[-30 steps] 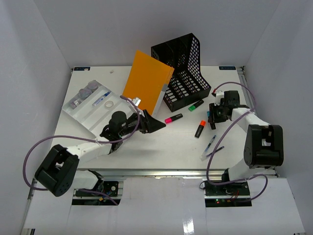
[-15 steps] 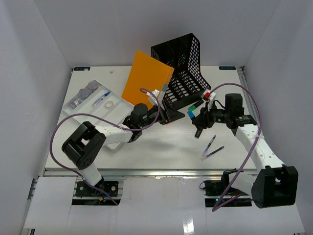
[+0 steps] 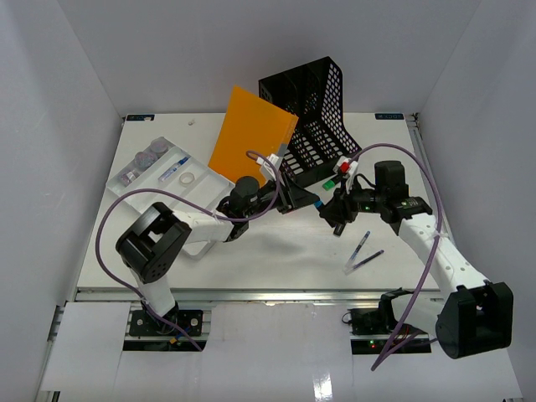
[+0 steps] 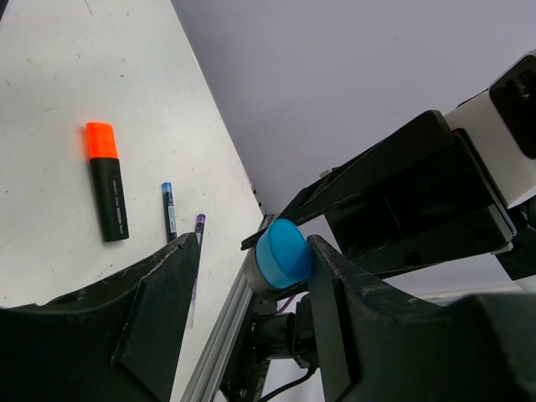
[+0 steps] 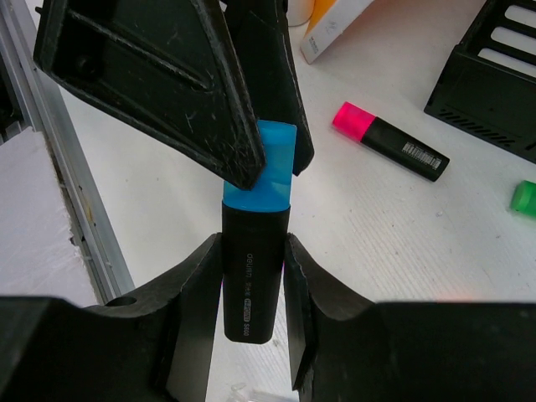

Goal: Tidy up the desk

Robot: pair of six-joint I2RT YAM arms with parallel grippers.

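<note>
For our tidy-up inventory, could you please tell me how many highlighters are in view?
4. The blue highlighter is held in the right gripper; the pink highlighter, green highlighter and orange highlighter lie on the desk. Others may be hidden from view.

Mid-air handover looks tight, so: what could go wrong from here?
1. The blue cap sits against one finger of the left gripper, clear of the other; closing could twist the highlighter in the right gripper.
2. Only the cap is between those fingers; it may pull off, dropping the highlighter onto the desk.
</note>
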